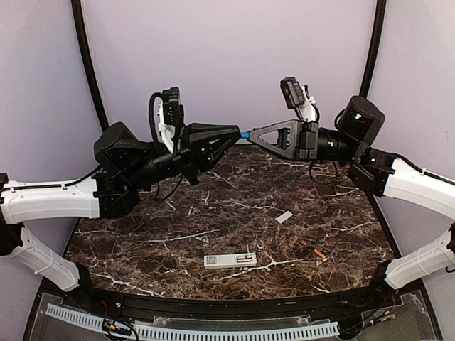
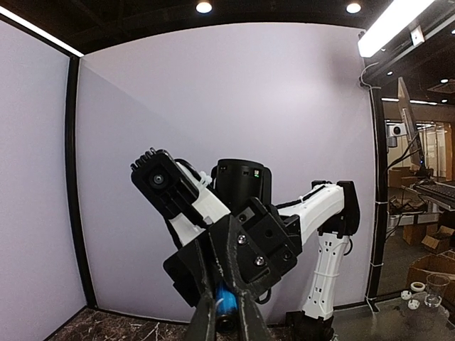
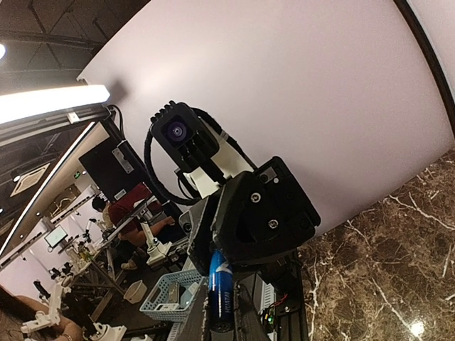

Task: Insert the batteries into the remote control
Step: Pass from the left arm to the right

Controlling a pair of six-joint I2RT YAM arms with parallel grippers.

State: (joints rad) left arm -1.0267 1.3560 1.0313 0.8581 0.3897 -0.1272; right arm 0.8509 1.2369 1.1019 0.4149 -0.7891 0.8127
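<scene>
Blue battery (image 1: 244, 133): was held in the air above the counter (image 1: 213, 213), bridging my two hands; I judged this a handover to re-aim it.
Left hand (image 1: 237, 133): nearly closed, pinched one end.
Right hand (image 1: 252, 135): nearly closed, pinched the other end.
Orange battery (image 1: 319, 253): lay on the counter.
Remote control (image 1: 229, 260): lay flat near the front edge, untouched.
</scene>
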